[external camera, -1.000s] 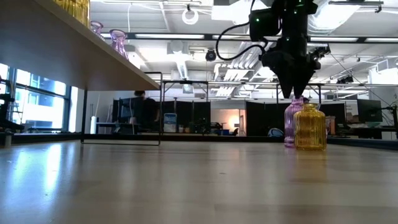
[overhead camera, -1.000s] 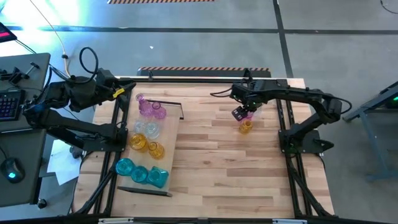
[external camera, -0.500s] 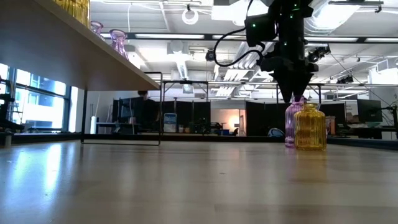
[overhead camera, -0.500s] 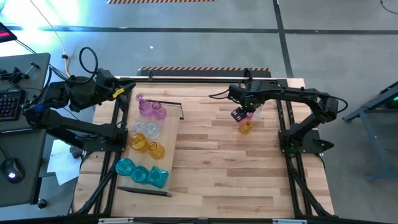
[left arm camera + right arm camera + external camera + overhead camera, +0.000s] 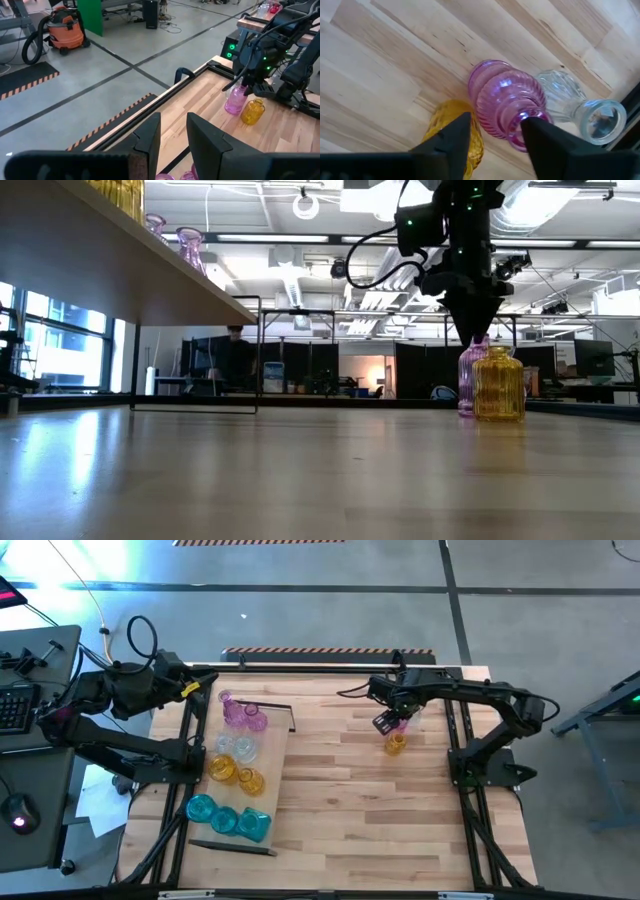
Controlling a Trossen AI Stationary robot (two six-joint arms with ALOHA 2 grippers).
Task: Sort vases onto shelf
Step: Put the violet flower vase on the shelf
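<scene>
The right gripper [image 5: 492, 135] hangs over a ribbed, translucent pink vase [image 5: 507, 102] toward the table's 2 o'clock, its fingers spread either side of the narrow neck; whether they touch it I cannot tell. An amber vase [image 5: 395, 744] stands just beside, a clear one [image 5: 580, 107] behind. The left gripper [image 5: 172, 142] waits at 10 o'clock, fingers slightly parted, near the shelf [image 5: 275, 755] carrying pink, clear, amber and teal vases
</scene>
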